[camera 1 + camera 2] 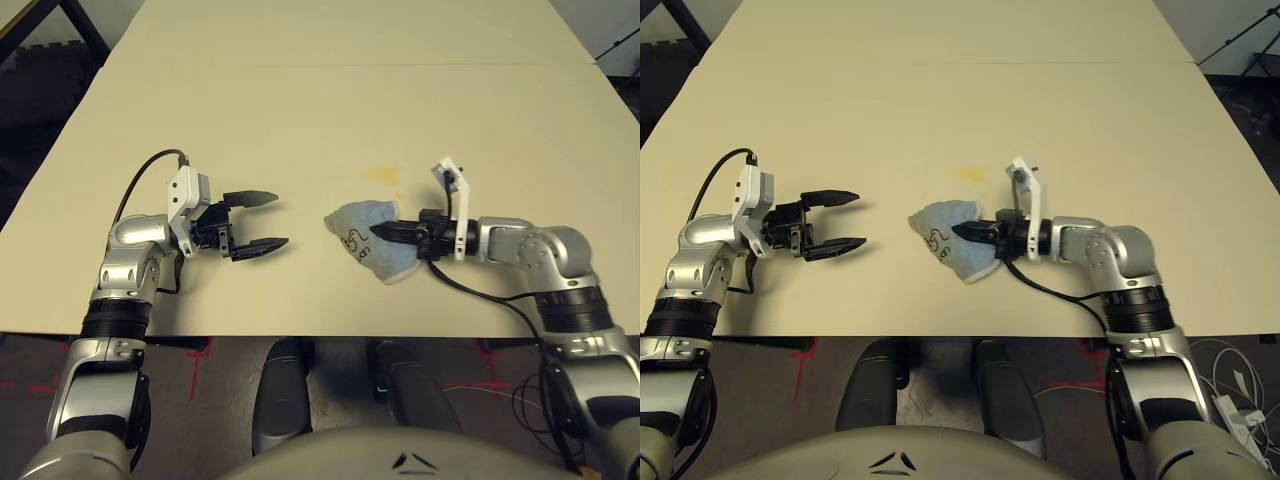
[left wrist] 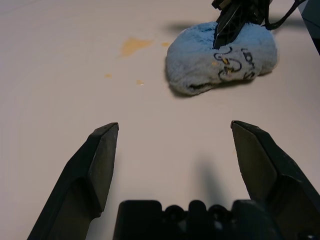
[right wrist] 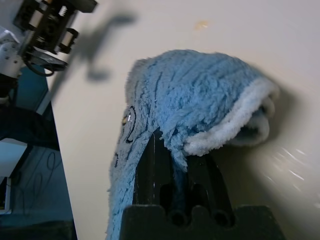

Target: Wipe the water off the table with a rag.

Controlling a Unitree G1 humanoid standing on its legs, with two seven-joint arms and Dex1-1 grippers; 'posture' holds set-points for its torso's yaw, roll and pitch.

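The light blue-grey rag (image 1: 362, 238) lies bunched on the cream table (image 1: 300, 110), a little right of centre near the front edge. My right gripper (image 1: 386, 232) reaches in from the right and is shut on the rag (image 3: 195, 95), whose cloth drapes over the black fingers (image 3: 160, 170). One yellowish smear of water (image 1: 383, 175) sits just beyond the rag, apart from it; tiny droplets (image 2: 107, 76) lie near it. On the left, well clear of the rag, my left gripper (image 1: 281, 219) hovers open with nothing between its fingers (image 2: 102, 155).
A thin seam (image 1: 350, 66) crosses the table far back. The front edge (image 1: 300, 333) runs close behind both wrists. A black cable (image 1: 480, 292) trails from the right wrist over the tabletop. Bare tabletop separates the left gripper from the rag.
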